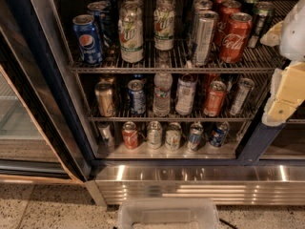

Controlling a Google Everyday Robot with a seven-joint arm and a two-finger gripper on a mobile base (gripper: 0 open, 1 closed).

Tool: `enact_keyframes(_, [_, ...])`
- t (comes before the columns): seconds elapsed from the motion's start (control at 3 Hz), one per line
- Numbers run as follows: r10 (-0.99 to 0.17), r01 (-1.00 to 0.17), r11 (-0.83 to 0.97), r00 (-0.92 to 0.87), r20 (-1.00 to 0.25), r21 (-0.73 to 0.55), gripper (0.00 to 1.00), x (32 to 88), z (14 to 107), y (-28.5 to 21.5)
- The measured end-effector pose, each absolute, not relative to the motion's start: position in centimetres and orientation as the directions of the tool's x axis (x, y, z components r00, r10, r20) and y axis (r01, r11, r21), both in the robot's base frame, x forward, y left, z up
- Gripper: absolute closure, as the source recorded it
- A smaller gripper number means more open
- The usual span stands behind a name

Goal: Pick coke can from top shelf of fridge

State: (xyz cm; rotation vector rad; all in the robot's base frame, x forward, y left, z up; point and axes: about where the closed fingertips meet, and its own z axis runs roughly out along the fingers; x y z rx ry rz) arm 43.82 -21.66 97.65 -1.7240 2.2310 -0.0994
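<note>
Coke can, red with white script, stands upright at the front of the top shelf of the fridge, just left of the gripper and apart from it, with a tall silver can just beside it on the side away from the claw. Nearest the camera, below and left of the claw, a clear plastic bin sits before the ribbed steel base; the claw hangs at the shelf's right end, and I cannot tell whether it is spread or pressed together. Farther back, more red cans line up behind the first, with green-and-white drinks and a blue Pepsi can well to the claw's left.
</note>
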Motion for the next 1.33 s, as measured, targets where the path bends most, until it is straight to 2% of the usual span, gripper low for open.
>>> enact_keyframes(0.67, [-0.948,-0.929,0.284,-0.235,-0.214,-0.236,0.0,43.8,97.8,-21.4])
enact_keyframes(1.0, [-0.933,-0.928,0.314,-0.263,-0.244,-0.199,0.0,43.0,96.8,-20.3])
enact_keyframes(1.33, [-0.921,-0.913,0.343,-0.279,-0.274,-0.223,0.0,41.3,96.2,-19.3])
